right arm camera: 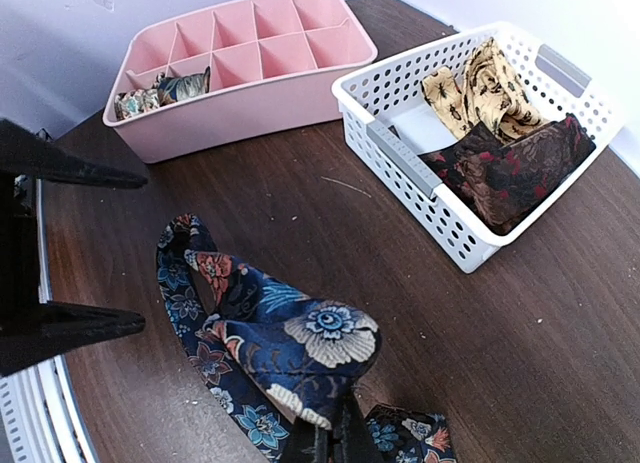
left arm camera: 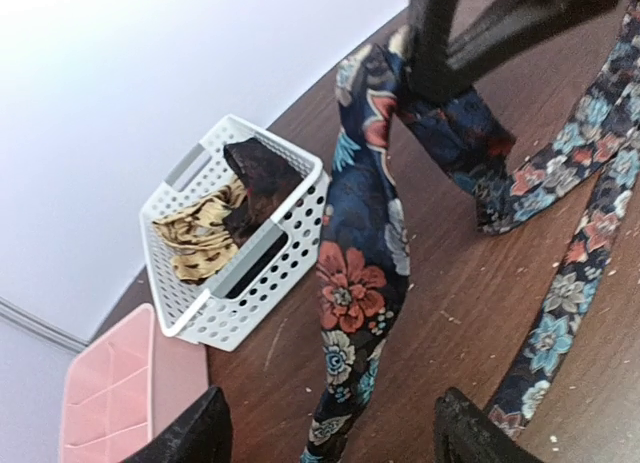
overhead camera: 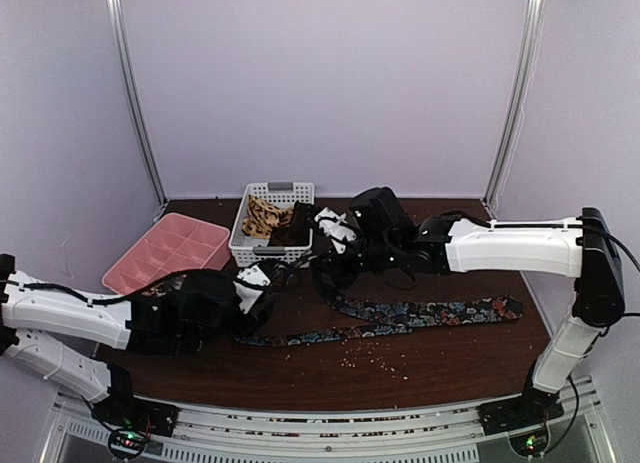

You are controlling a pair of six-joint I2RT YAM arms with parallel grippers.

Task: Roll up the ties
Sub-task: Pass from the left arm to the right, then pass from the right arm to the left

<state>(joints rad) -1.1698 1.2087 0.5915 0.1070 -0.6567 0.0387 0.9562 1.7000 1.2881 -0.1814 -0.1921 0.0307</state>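
Note:
A dark floral tie (overhead camera: 420,313) lies stretched across the table, its left part bunched up between the two arms. My right gripper (right arm camera: 335,438) is shut on a raised fold of this tie (right arm camera: 290,343); the left wrist view shows its dark fingers (left arm camera: 440,43) pinching the cloth. My left gripper (left arm camera: 332,403) is open, with the tie (left arm camera: 360,273) just beyond its fingers and touching neither. A tan patterned tie (right arm camera: 480,83) and a dark brown tie (right arm camera: 520,168) lie in the white basket (right arm camera: 400,153).
The white basket (overhead camera: 240,245) stands at the back of the table with the pink tray (overhead camera: 150,253) to its left. Two tray (right arm camera: 250,93) compartments each hold a rolled patterned cloth (right arm camera: 155,93). Crumbs dot the wooden table near the front.

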